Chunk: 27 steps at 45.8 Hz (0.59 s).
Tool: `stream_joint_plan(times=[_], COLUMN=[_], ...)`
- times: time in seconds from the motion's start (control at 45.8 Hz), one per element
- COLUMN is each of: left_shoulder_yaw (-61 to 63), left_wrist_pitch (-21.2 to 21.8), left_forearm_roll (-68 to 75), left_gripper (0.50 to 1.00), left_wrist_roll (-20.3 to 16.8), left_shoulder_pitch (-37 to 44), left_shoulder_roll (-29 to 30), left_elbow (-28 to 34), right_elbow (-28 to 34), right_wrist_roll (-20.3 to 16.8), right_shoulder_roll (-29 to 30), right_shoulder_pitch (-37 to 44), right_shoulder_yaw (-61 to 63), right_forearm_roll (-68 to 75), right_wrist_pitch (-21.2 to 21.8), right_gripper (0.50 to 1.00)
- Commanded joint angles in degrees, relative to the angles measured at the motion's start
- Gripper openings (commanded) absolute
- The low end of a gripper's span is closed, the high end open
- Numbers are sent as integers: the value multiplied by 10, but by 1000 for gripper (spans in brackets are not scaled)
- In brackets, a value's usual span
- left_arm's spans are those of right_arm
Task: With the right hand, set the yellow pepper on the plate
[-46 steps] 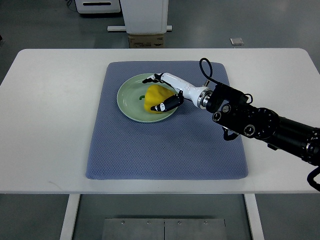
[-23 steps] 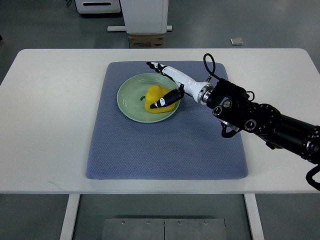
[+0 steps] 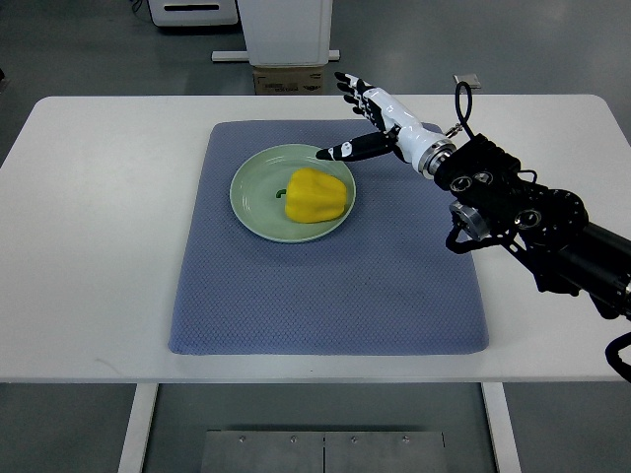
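Note:
A yellow pepper [image 3: 315, 194] lies on the pale green plate [image 3: 254, 198], right of the plate's centre. My right hand [image 3: 357, 116] hangs above the mat's far edge, up and to the right of the plate, with its fingers spread and nothing in them. Its thumb tip reaches toward the plate's far right rim without touching the pepper. The black right arm [image 3: 523, 217] comes in from the right edge. No left arm shows.
The plate rests on a blue-grey mat [image 3: 330, 296] in the middle of the white table [image 3: 99, 246]. Beyond the table's far edge stand a white machine base [image 3: 286, 30] and a cardboard box [image 3: 288, 79]. A small grey square [image 3: 466, 81] lies on the floor.
My right hand has let go of the pepper and pulled back, up and to the right, off the plate. The pepper stays lying on the plate.

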Motion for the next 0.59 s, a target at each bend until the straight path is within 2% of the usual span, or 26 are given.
stream_joint_plan(times=[0.0,0.437,0.567], left_shoulder_yaw=[0,0,0], left_wrist_pitch=[0,1,1], left_forearm_roll=[0,0,0], left_gripper=[1000,1000,1000], left_wrist_roll=[0,0,0], left_shoulder_pitch=[0,0,0], left_shoulder_roll=[0,0,0], left_elbow=[1,1,1], right_elbow=[-1,-7,-7], right_wrist_roll=[-3,-39,-45], right_shoulder_roll=[-7,-38,-40], right_shoulder_pitch=[-16,-87,-102], right_shoulder_yaw=[29,224,268], right_forearm_roll=[0,0,0], right_wrist_pitch=[-1,-2,-16], right_gripper=[998,995,998])
